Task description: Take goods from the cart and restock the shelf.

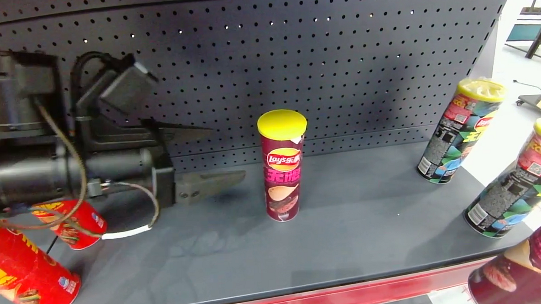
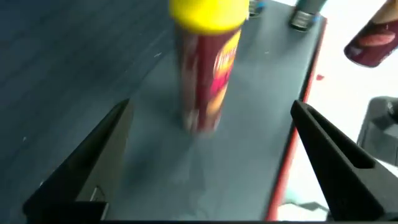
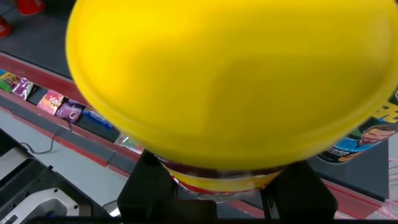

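Midway along the shelf [image 1: 369,211], a maroon chip can [image 1: 282,165] stands near the left gripper's [image 1: 227,154] spread fingers; the right gripper's [image 3: 221,199] fingers clasp a yellow-lidded can [image 3: 230,81].

Matt painted metal, glossy printed cans

The shelf [image 1: 355,221] is smooth, matt grey painted metal. Its back panel [image 1: 293,55] has the same finish and is perforated, and the front edge strip [image 1: 349,290] is glossy red. The standing can [image 1: 282,179] has a shiny printed wrap and a smooth plastic lid [image 1: 281,124]. The left gripper [image 1: 227,154] looks matt dark grey. The right gripper [image 3: 224,186] clasps a held can [image 3: 230,81] topped with satin yellow plastic.
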Tool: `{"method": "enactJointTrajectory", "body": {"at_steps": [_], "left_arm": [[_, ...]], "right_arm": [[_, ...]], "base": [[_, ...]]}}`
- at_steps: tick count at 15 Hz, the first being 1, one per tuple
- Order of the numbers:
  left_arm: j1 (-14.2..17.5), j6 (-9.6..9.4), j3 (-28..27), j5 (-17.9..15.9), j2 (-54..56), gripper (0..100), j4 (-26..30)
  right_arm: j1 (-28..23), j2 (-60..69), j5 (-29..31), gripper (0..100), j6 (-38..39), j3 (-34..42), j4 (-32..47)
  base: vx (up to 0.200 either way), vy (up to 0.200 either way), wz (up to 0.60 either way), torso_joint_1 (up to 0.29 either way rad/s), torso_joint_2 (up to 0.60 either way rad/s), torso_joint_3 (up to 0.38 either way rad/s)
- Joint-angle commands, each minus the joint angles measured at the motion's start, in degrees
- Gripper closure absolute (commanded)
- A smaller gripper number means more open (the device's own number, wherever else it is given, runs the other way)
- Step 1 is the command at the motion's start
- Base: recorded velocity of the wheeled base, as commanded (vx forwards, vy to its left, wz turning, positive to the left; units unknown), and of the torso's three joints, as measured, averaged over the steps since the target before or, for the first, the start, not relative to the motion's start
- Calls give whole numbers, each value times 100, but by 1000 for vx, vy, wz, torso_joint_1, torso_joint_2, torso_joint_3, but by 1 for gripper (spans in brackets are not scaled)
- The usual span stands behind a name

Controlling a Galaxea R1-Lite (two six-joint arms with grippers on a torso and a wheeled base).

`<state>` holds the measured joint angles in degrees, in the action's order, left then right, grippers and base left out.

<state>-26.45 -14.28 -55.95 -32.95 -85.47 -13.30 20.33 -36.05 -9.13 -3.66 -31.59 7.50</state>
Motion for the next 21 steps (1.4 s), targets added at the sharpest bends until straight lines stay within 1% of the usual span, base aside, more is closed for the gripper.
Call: {"method": "enactJointTrajectory", "body": {"at_steps": [1, 3, 5, 6, 10, 13, 17, 18, 19, 21], "left_arm": [[-361, -137, -636, -185, -1165, 0, -50], [-396, -146, -873, -247, -1367, 0, -41], [-396, -234, -1128, -247, -1587, 0, -50], [-396, -234, -1251, -256, -1666, 0, -50], [-387, -286, -1427, -449, -1912, 0, -50], [-369, -568, -1532, -598, -2185, 0, -59], [-404, -532, -1884, -634, -2325, 0, -41], [-404, -488, -1998, -669, -2369, 0, -24], [-404, -401, -2033, -669, -2378, 0, -32], [-413, -365, -2033, -669, -2387, 0, -24]], "right_arm": [[-3, 10, 8, 100, -3, -5, 6], [-12, 10, 17, 100, 5, -5, 6], [-12, 10, 17, 100, 14, -14, 6], [-12, 1, 17, 100, 14, -14, 6], [-12, 10, 17, 100, 14, -14, 6], [-12, 10, 25, 100, 14, -14, 15], [-12, 19, 25, 100, 14, -14, 15], [-21, 19, 34, 100, 14, -14, 15], [-21, 19, 34, 100, 14, -14, 15], [-21, 10, 34, 100, 14, -14, 15]], "base": [[0, 0, 0, 0, 0, 0], [0, 0, 0, 0, 0, 0], [0, 0, 0, 0, 0, 0], [0, 0, 0, 0, 0, 0], [0, 0, 0, 0, 0, 0], [0, 0, 0, 0, 0, 0], [0, 0, 0, 0, 0, 0], [0, 0, 0, 0, 0, 0], [0, 0, 0, 0, 0, 0], [0, 0, 0, 0, 0, 0]]}}
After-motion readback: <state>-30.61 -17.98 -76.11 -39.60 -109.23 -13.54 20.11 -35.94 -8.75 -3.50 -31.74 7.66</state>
